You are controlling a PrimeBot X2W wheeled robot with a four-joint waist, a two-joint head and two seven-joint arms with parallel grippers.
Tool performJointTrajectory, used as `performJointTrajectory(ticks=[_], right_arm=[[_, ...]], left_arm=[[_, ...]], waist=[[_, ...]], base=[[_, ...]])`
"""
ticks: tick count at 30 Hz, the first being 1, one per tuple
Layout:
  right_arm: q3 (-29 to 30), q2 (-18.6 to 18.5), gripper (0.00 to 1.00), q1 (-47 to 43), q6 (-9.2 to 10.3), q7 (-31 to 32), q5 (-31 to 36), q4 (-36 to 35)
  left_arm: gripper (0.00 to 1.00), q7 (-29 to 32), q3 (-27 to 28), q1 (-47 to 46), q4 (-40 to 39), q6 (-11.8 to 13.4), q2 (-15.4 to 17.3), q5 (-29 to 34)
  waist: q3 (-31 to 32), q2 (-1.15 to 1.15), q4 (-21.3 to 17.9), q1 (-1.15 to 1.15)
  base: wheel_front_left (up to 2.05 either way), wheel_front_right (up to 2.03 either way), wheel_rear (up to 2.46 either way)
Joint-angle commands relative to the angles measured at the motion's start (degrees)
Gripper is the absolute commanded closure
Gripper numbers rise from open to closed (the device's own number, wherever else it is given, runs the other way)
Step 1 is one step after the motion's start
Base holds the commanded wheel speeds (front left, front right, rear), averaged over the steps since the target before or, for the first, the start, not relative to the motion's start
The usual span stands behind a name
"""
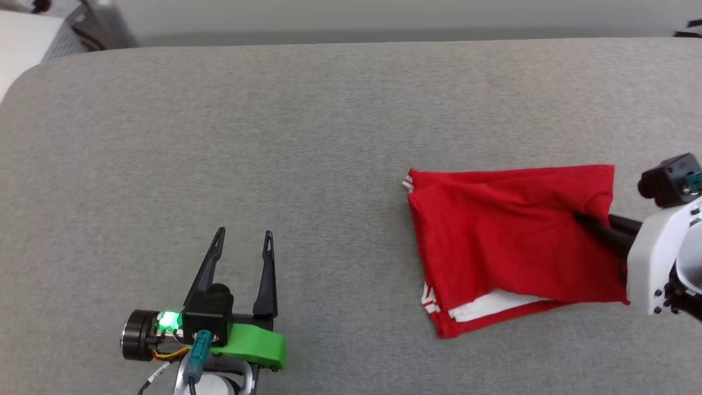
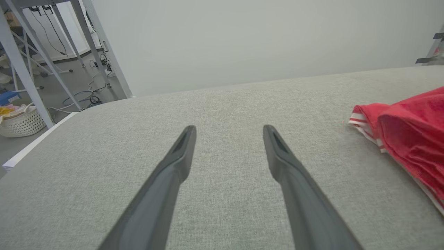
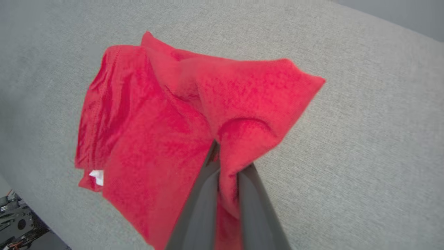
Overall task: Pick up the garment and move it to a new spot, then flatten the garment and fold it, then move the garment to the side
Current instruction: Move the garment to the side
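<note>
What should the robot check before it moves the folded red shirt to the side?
1. Right gripper jaws shut on the garment: ok.
2. Garment folded compactly: ok, though a white sleeve edge peeks out.
3. Jaws holding every folded layer: cannot tell.
4. Left gripper open and apart from the garment: ok.
5. Bare grey surface beside the garment to move over: ok.

No readable text (even on the garment [image 1: 510, 241]).
</note>
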State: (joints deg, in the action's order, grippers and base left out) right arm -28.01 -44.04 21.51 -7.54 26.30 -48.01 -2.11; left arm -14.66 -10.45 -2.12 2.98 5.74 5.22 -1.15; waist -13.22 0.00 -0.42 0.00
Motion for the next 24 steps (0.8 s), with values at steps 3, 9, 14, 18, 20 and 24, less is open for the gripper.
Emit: performJointTrajectory(ticks=[3,9,14,18,20,24], right_arm=[[0.8,-1.7,1.0,1.6,0.05,-0.2,1.4,-0.8],[2.8,-3.1,1.0,2.8,0.05,-0.6,2.4,-0.5],[5.7,-4.8,1.0,4.4,0.05,-0.8,3.2,3.0],[8.0,-7.7,1.0,6.9,0.05,-0.8,5.2,7.5],[9.4,-8.8,1.0,8.2,0.05,-0.7,6.1,10.7],[13.0,-10.2,1.0,10.7,0.05,-1.2,8.1,16.6]], left_arm=[[0.0,-0.3,0.3,-0.4,-0.3,-0.3,0.5,-0.1],[0.0,-0.3,0.9,-1.7,-1.4,-0.4,1.2,0.2],[0.0,-0.3,0.9,-3.9,-3.1,-0.7,1.9,0.7],[0.0,-0.3,0.6,-6.0,-4.2,-1.2,2.5,1.0],[0.0,-0.3,0.4,-7.1,-4.6,-1.4,2.7,1.2],[0.0,-0.3,0.2,-9.0,-5.7,-1.4,3.0,1.4]], waist=[[-0.5,0.0,-5.9,0.0],[-3.3,0.0,-9.2,0.0],[-7.9,0.0,-9.4,0.0],[-11.6,0.0,-8.4,0.0],[-13.1,0.0,-7.8,0.0],[-16.1,0.0,-6.3,0.0]], base=[[0.0,0.0,0.0],[0.0,0.0,0.0],[0.0,0.0,0.0],[0.0,0.0,0.0],[0.0,0.0,0.0],[0.0,0.0,0.0]])
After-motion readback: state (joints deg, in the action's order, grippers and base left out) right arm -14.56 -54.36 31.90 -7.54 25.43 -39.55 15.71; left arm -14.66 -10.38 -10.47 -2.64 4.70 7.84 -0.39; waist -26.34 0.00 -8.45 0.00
